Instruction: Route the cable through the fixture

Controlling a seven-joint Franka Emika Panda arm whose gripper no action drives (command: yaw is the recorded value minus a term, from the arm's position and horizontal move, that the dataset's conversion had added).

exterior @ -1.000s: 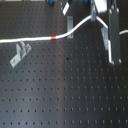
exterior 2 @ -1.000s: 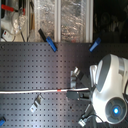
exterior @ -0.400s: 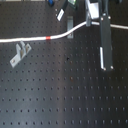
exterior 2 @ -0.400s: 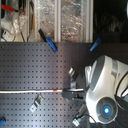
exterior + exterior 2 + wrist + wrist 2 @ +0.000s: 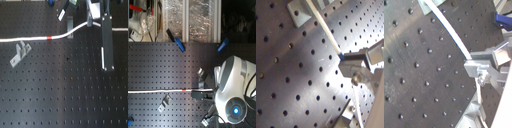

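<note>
Cable first: the long thin white flexible cable [image 5: 30, 39] lies across the black perforated metal table [image 5: 60, 90], running in from the table's edge at the first exterior view's left and rising in a gentle curve toward the Franka arm's gripper [image 5: 90, 23] near the far edge. Its short red-orange band [image 5: 49, 37] sits partway along, on the table. In the second exterior view the same cable [image 5: 153, 92] stretches as a straight line, band [image 5: 188, 90] close to the white rounded arm body [image 5: 234, 90].

Both wrist views show the jaws clamped on the cable [image 5: 326, 30], the cord [image 5: 449, 30] entering the grey metal fingers [image 5: 476, 67] and held tight there.

One grey metal bracket [image 5: 20, 52] stands near the table's edge at the first exterior view's left, just beside the cable and apart from it. Another grey bracket [image 5: 70, 23] sits near the far edge, close to the gripper. Two blue clamps [image 5: 178, 44] lie along the table's far edge in the second exterior view.
</note>
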